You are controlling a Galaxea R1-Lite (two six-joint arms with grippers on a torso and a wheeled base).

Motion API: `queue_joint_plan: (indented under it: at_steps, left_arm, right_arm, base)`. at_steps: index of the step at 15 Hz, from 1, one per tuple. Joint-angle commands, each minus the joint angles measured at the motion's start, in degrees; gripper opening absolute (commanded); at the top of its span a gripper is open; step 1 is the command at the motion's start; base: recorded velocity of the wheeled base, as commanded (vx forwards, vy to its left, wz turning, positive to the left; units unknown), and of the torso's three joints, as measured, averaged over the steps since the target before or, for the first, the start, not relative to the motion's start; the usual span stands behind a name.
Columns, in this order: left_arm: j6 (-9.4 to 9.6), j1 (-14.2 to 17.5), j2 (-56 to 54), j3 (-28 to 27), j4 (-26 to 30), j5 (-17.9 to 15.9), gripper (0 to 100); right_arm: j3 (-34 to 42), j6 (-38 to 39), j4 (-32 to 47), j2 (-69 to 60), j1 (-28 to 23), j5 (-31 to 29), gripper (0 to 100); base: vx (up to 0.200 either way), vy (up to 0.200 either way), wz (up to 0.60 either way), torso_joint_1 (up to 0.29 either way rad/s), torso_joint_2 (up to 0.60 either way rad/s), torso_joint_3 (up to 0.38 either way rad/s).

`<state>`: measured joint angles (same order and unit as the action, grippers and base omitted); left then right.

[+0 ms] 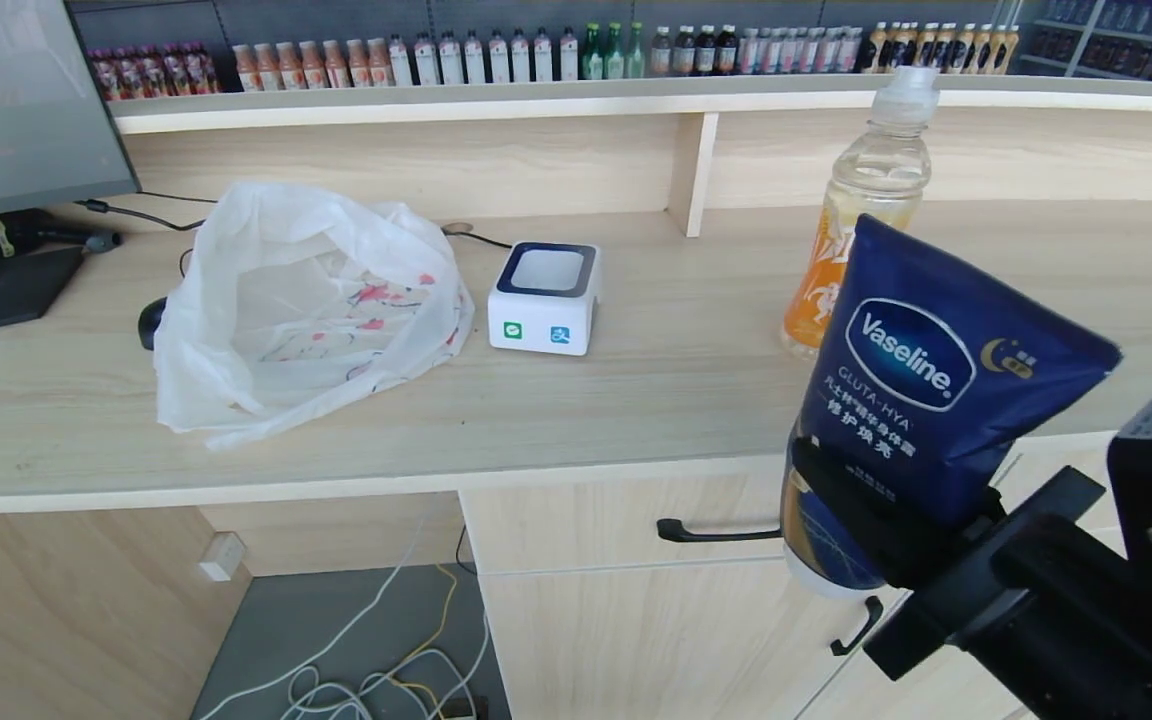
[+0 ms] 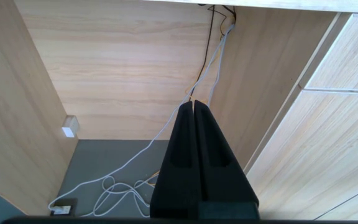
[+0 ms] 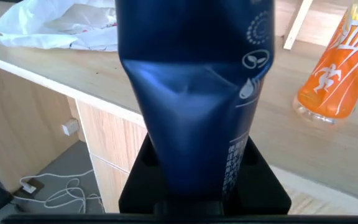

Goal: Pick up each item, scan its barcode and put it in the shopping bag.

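Closest in, a blue tube (image 1: 921, 390) of lotion sits clamped in the right tool (image 1: 886, 525). Its fingers press both sides of the tube's lower half, cap end down and flat crimped end tilted up. The tube is held in the air in front of the tabletop's (image 1: 636, 400) front edge.

From the left: the left tool (image 2: 193, 109) hangs below the tabletop, fingers pressed together with nothing between them, above loose cables (image 2: 114, 186) on the floor. A dark monitor (image 1: 16, 100) stands at the tabletop's far left, with a black mouse (image 1: 149, 322) near its base. Next lies the white shopping bag (image 1: 306, 310), slumped with its mouth open. Just beside it sits the small white scanner (image 1: 546, 297) with its dark-rimmed window facing up. Further right, a bottle (image 1: 861, 210) with an orange label stands upright, partly hidden behind the tube.
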<state>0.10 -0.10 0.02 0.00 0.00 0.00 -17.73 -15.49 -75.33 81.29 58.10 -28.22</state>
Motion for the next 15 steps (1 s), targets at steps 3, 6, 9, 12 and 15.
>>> queue_joint_plan:
  at_steps: [3,6,9,12,15]
  left_arm:
    - [-0.01,0.0,0.0,0.0,0.0,0.0,0]
    - [-0.01,0.0,0.0,0.0,0.0,0.0,0]
    - [-0.01,0.0,0.0,0.0,0.0,0.0,0]
    - [-0.01,0.0,0.0,0.0,0.0,0.0,0]
    - [-0.01,0.0,0.0,0.0,0.0,0.0,0]
  right_arm:
    - [1.0,-5.4,0.0,-1.7,3.0,0.4,0]
    - [0.8,-11.1,0.2,-1.6,8.0,0.7,0]
    - [1.7,-25.7,0.1,-2.5,11.6,0.8,0]
    - [1.8,-33.6,0.2,-1.7,14.5,2.8,0]
    - [2.2,-35.2,0.4,-0.7,13.4,8.5,0]
  base:
    - [0.0,0.0,0.0,0.0,0.0,0.0]
    - [0.0,0.0,0.0,0.0,0.0,0.0]
    - [0.0,0.0,0.0,0.0,0.0,0.0]
    - [0.0,0.0,0.0,0.0,0.0,0.0]
    - [0.0,0.0,0.0,0.0,0.0,0.0]
